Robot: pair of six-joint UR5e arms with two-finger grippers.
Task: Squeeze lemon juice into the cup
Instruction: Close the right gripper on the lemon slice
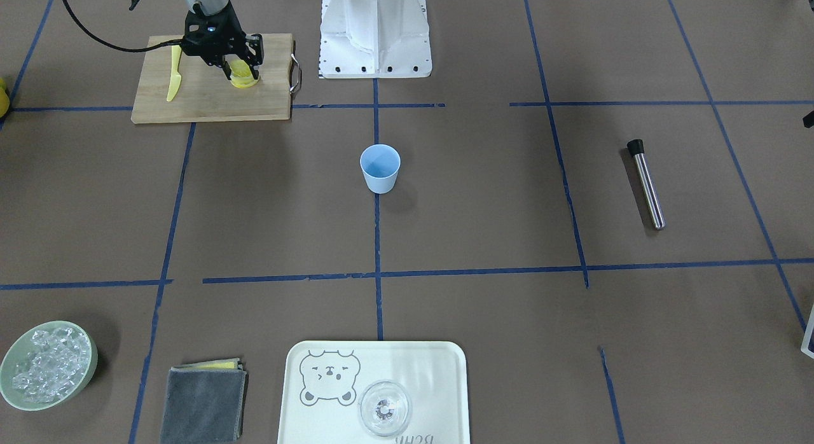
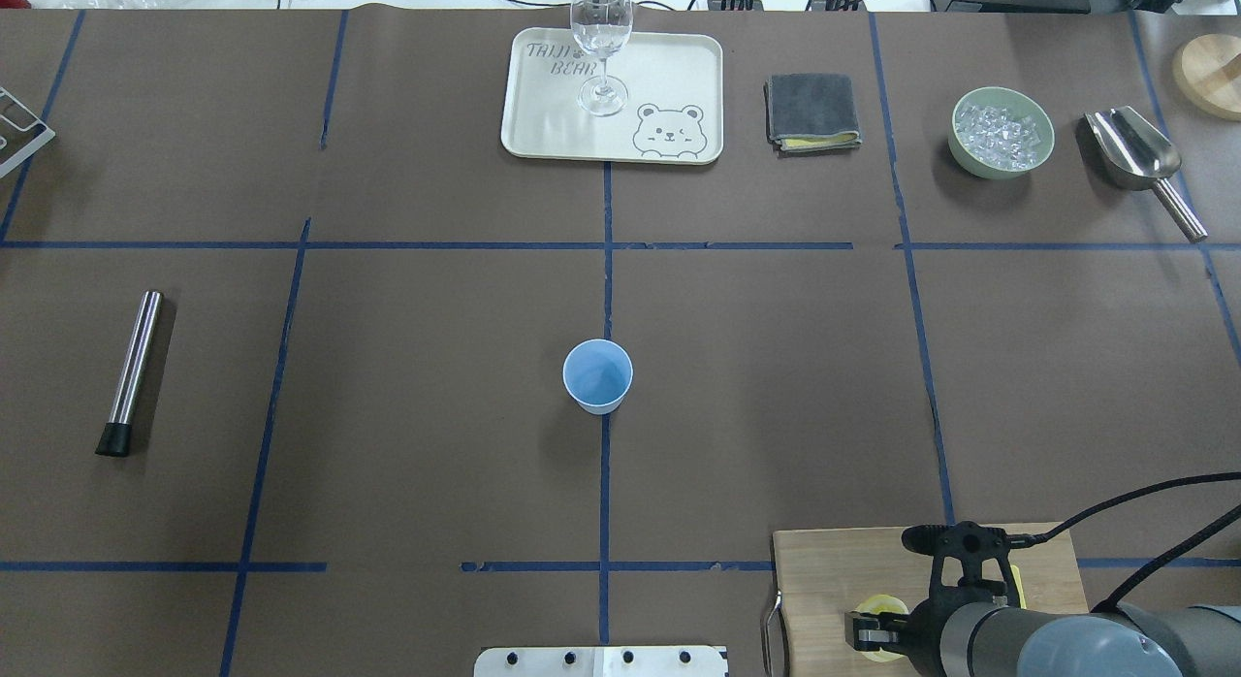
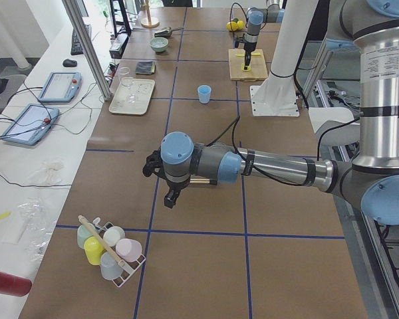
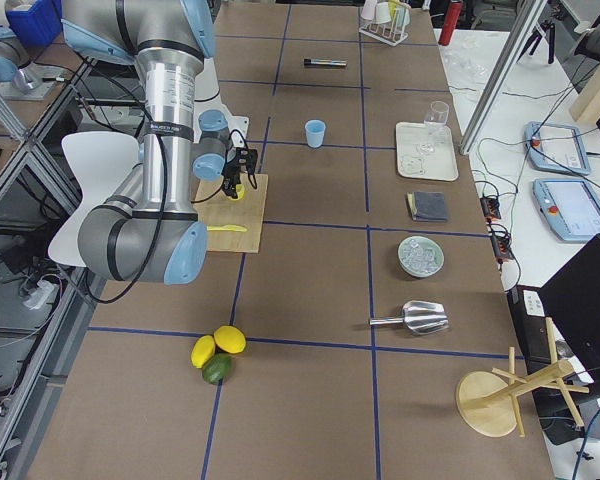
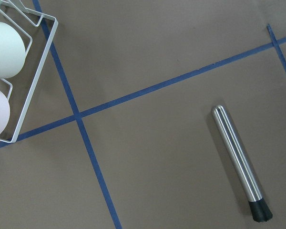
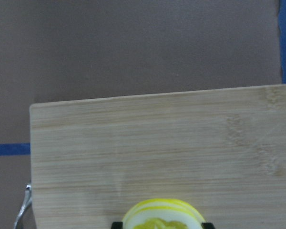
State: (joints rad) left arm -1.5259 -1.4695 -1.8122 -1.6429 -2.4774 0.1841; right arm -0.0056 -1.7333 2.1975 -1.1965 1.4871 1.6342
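Observation:
The lemon (image 1: 242,73) is a small yellow piece on a wooden cutting board (image 1: 210,97) near the robot's base, on its right. My right gripper (image 1: 240,72) stands over it, its fingers pressed against the lemon's two sides. The right wrist view shows the lemon's rind (image 6: 163,212) between the two fingertips at the bottom edge. The light-blue cup (image 1: 380,167) stands upright and alone at the table's middle, also seen in the overhead view (image 2: 598,374). My left gripper (image 3: 170,197) hovers over the table's left end; I cannot tell whether it is open.
A yellow knife (image 1: 173,75) lies on the board. A steel muddler (image 2: 131,371) lies at the left. At the far side are a tray (image 2: 543,124) with a clear glass (image 2: 601,37), a grey cloth (image 2: 812,110), a green ice bowl (image 2: 1002,132) and a scoop (image 2: 1134,151).

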